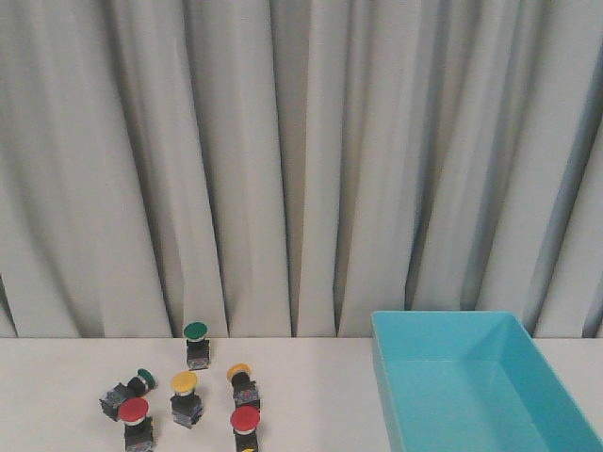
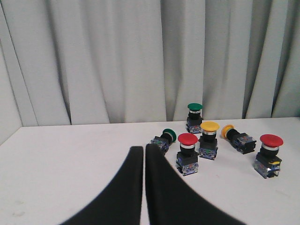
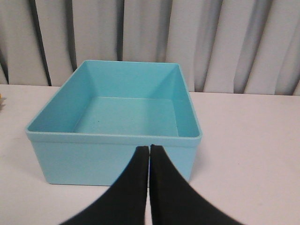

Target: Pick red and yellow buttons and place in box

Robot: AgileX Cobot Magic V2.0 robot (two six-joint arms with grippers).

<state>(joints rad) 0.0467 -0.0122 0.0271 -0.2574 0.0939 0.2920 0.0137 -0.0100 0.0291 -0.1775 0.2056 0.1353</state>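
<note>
Presently both grippers, left (image 2: 144, 151) and right (image 3: 149, 151), sit clenched on nothing. Red buttons (image 1: 133, 410) (image 1: 245, 420) and yellow buttons (image 1: 184, 383) (image 1: 238, 372) cluster on the table's (image 1: 301, 377) left among green-capped ones (image 1: 195, 330). Turquoise box (image 1: 396, 395) stands right, well apart.

box (image 1: 471, 325) interior open, buttons (image 1: 184, 381) tightly clustered
</note>
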